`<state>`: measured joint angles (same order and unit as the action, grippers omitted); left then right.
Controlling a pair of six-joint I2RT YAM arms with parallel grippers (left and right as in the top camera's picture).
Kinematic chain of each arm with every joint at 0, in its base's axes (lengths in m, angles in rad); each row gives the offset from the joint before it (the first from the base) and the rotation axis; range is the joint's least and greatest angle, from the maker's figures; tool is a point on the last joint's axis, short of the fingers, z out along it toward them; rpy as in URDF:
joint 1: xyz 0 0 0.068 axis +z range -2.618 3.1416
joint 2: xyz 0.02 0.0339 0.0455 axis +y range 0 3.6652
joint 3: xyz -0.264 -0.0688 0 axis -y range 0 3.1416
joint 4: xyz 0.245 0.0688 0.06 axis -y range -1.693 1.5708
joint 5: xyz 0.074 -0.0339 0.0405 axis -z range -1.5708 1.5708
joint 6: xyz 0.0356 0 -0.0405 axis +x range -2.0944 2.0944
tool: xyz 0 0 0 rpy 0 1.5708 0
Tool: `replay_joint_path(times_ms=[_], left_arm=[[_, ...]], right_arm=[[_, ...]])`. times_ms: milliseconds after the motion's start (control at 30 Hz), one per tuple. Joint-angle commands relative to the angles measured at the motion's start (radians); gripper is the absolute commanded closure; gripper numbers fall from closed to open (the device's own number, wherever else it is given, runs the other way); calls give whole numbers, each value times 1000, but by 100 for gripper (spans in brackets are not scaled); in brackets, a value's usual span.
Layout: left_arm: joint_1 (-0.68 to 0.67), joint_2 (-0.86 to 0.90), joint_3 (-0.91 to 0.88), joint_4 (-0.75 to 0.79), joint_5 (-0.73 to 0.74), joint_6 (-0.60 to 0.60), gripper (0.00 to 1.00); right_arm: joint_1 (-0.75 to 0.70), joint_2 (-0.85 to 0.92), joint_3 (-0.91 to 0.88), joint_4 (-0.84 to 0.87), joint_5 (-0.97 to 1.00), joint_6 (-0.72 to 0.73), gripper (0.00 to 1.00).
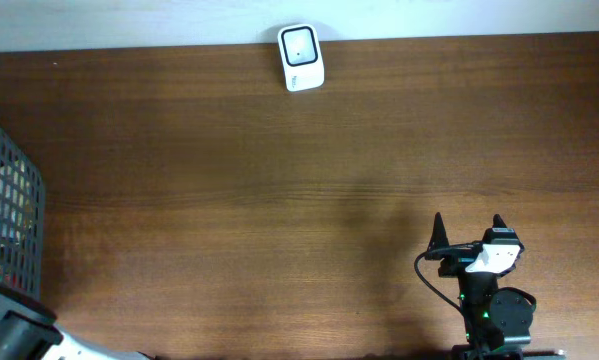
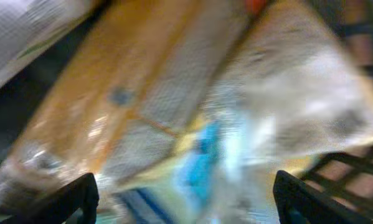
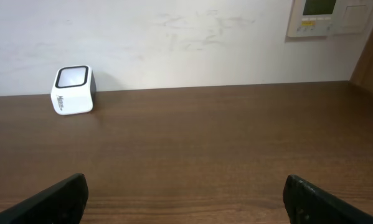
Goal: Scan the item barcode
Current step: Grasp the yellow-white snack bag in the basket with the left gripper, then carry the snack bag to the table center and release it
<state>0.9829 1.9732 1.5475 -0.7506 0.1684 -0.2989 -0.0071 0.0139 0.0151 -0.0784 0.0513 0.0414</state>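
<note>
Left end effector (image 2: 186,186) hangs with its fingers spread wide over the packets piled in the basket (image 2: 354,168), with nothing pinched between them. That wrist view is smeared with blur, so go slowly before you commit. Directly beneath it lies a clear-wrapped pack with blue print (image 2: 205,155), and beside that a long orange packet (image 2: 105,93); no barcode can be made out on either. Pick one item, centre the fingers across its narrower side, and come down straight so you do not snag the basket's lattice. Grip the edges rather than the printed face, since you will likely need that face free. Your right end effector (image 3: 186,186) is also spread and empty, held well above the bare table (image 1: 279,200), well apart from the basket. The white barcode scanner (image 1: 301,57) stands at the table's far edge by the wall (image 3: 174,43), its dark window facing upward. Plan to carry the item there.
</note>
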Motion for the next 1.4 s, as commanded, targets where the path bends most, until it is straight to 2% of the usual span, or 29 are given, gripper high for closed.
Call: replay_joint_path(times_ms=[0, 200, 267, 333, 367, 400, 433, 467, 600, 700, 933, 1000, 1100, 1200, 1300, 1367], left_arm=[[-37, -24, 44, -1, 18, 28, 9], [-51, 90, -11, 21, 11, 29, 9], [-53, 140, -13, 29, 12, 32, 16], [-62, 151, -13, 35, 11, 32, 37], [-64, 151, -12, 42, 12, 31, 62], [-64, 150, -4, 44, 20, 31, 81], [-64, 149, 11, 41, 31, 31, 96], [-64, 145, 39, 27, 42, 31, 100], [-64, 84, 216, -79, 49, 32, 100], [-64, -57, 369, -111, 49, 31, 100], [-98, -410, 422, -119, 51, 42, 100], [-173, -480, 422, -171, 54, 60, 100], [-354, -500, 417, -297, 53, 124, 100], [-594, -495, 350, -388, 53, 288, 100], [-799, -483, 234, -392, 54, 427, 100], [-877, -467, 188, -383, 54, 490, 100]], right_arm=[[-6, -7, -4, -9, 13, -7, 1], [-6, -6, -4, -9, 13, -8, 1], [-6, -7, -4, -9, 13, -7, 1], [-6, -7, -4, -9, 13, -8, 1], [-6, -7, -4, -9, 12, -8, 1], [-6, -7, -4, -9, 12, -8, 1], [-6, -7, -4, -9, 13, -8, 1], [-6, -7, -4, -9, 12, -8, 1], [-6, -7, -4, -9, 12, -8, 1], [-6, -7, -4, -9, 13, -8, 1], [-6, -7, -4, -9, 13, -7, 1], [-6, -7, -4, -9, 12, -7, 1], [-6, -7, -4, -9, 13, -8, 1], [-6, -7, -4, -9, 13, -8, 1], [-6, -7, -4, -9, 12, -8, 1], [-6, -7, -4, -9, 12, -8, 1]])
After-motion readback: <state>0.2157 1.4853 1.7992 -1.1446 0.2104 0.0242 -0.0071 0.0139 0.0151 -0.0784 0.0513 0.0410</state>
